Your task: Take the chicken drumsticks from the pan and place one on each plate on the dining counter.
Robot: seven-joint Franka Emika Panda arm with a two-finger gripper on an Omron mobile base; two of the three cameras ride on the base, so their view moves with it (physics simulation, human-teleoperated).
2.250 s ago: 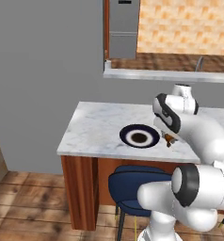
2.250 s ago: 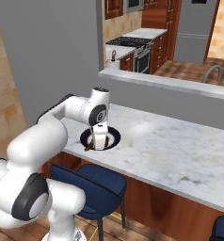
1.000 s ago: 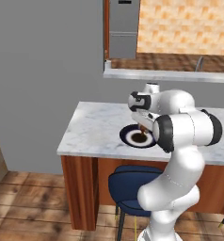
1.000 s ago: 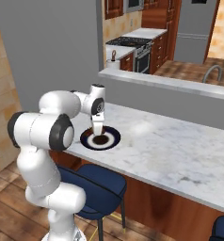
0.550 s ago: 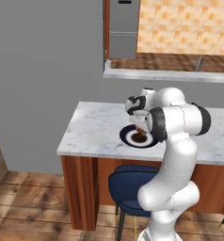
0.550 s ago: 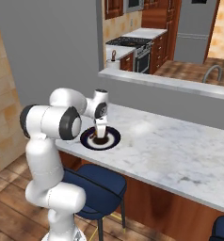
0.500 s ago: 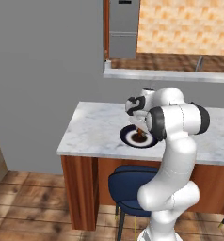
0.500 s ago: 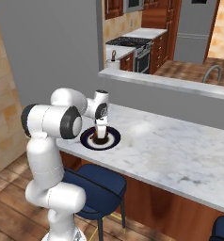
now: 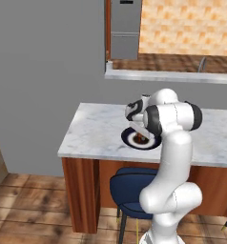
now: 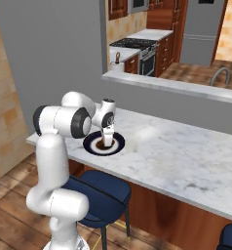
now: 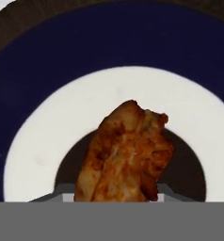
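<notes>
Your end effector (image 10: 106,142) points down over the plate (image 10: 92,145) on the worktop (image 10: 186,166), pinching a drumstick (image 11: 125,153) that hangs just above the plate's dark brown centre.

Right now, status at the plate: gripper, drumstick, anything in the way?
Gripper low over the navy-rimmed plate on the dining counter, jaw state unclear. Chicken drumstick over the plate's dark brown centre, at the fingertips. Nothing blocking seen.
</notes>
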